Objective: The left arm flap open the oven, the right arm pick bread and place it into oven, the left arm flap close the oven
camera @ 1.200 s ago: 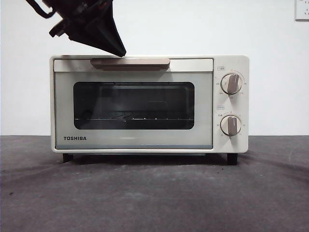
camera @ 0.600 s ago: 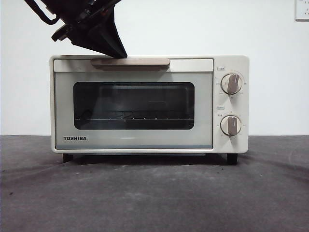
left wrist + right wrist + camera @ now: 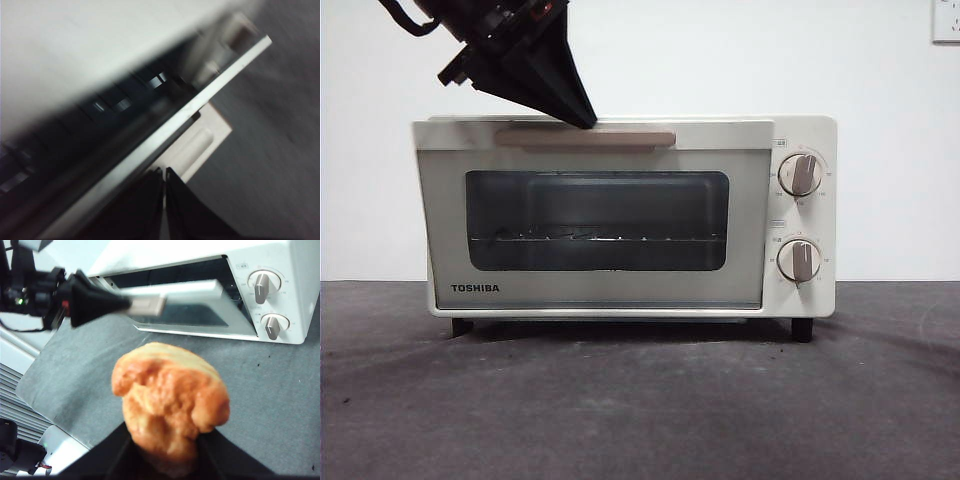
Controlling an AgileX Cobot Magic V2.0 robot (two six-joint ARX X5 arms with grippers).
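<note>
Left gripper (image 3: 588,122): I see it come down from the top left. Its black tip sits on the middle of the oven's handle. In my left wrist view the two jaws are pressed together with nothing between them.
Handle (image 3: 620,137): a beige bar along the top edge of the door. The black tip touches it.
Door (image 3: 590,290): I see it tipped a little toward me at the top. In my right wrist view there is a dark gap above it, so it is partly open.
Oven (image 3: 805,210): a cream-white box with TOSHIBA on the front. It stands on the gray table (image 3: 640,400), near the far wall.
Rack (image 3: 600,238): a thin wire shelf I can see through the dark window.
Knobs (image 3: 801,174): two round ones on the right side of the oven, one above the other.
Bread (image 3: 167,397): a lumpy orange-tan bun. It is up off the table, in front of the oven and apart from it.
Right gripper (image 3: 167,452): its two black jaws are closed around the bottom of the bread and hold it up.
</note>
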